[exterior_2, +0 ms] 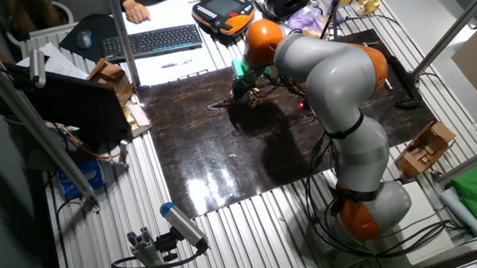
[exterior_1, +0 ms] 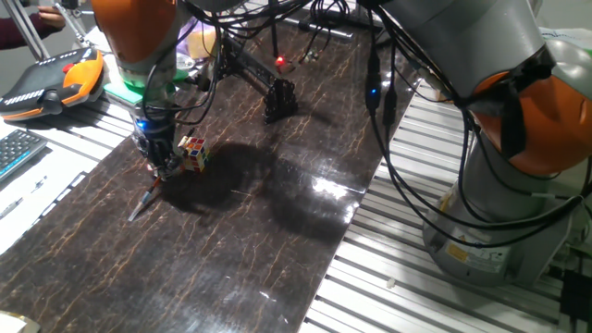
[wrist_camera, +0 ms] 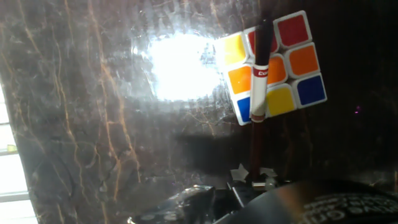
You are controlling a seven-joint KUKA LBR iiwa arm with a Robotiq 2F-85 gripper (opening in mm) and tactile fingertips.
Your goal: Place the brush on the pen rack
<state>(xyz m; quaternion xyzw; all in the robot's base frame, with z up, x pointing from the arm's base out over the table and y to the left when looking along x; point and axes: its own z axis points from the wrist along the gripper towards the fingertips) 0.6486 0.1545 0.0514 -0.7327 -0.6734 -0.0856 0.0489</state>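
One brush [exterior_1: 145,201] sits at the left of the dark table [exterior_1: 277,231] in one fixed view. It leans, with its grey tip down on the table and its top end up in the gripper [exterior_1: 161,170]. The gripper's two fingers are still closing on the brush. In the hand view the brush [wrist_camera: 258,81] runs up the right half of the picture, across the bright squares of the puzzle cube [wrist_camera: 273,65]. The cube [exterior_1: 192,154] sits on the table just to the right of the gripper. The pen rack [exterior_1: 259,79] is higher up in the picture, well apart from the brush. It is a thin black bar that ends in a bumpy black block. A keyboard [exterior_2: 162,39] lies off the table, near the top of the other fixed view.
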